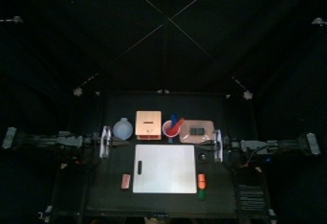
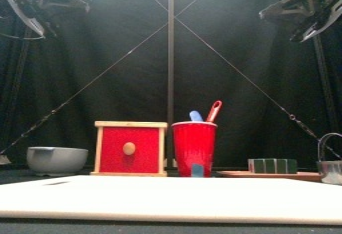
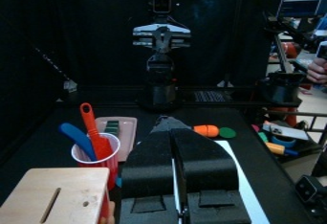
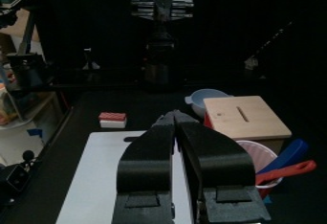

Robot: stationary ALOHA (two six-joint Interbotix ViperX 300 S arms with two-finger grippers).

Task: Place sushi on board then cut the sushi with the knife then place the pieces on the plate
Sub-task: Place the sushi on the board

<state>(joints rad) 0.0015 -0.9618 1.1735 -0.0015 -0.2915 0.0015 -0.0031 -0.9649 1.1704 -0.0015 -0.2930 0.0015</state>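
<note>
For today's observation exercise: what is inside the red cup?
The red cup holds a blue toy knife and a red toy knife, sticking out above the rim. Their lower ends are hidden by the cup's wall.

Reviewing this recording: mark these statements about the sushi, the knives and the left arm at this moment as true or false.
1. The sushi roll lies on the white board. False: it sits on the pink tray; the board is bare.
2. The blue knife and the red knife stand in the red cup. True.
3. The left gripper holds a knife. False: it is shut on nothing.
4. The wooden box stands between the bowl and the red cup. True.
</note>
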